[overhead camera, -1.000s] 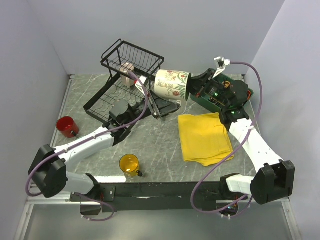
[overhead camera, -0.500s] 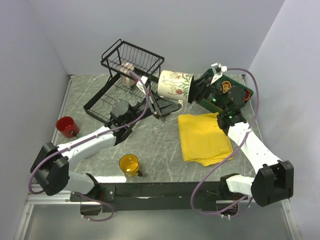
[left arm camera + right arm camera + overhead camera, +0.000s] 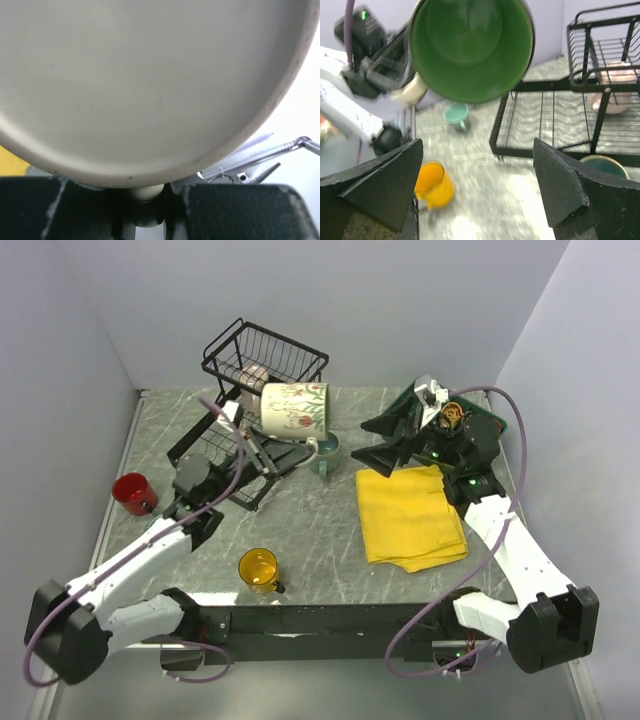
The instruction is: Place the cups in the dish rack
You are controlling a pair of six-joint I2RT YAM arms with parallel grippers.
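From above, the left gripper point(image 3: 298, 447) holds the flowery mug point(image 3: 295, 408) up in the air on its side, just beside the dish rack point(image 3: 215, 455). One pale mug point(image 3: 255, 375) sits in the rack. The teal mug, mint-green mug, red mug point(image 3: 132, 490) and yellow mug point(image 3: 259, 568) stand on the table point(image 3: 310, 530), not loaded.

In the left wrist view the mug's bottom fills the picture. The gripper is pinched on its handle point(image 3: 147, 192).

In the right wrist view the right gripper point(image 3: 477, 185) is wide apart and holds nothing. So it looks like one mug is done, one is on its way, and four wait.
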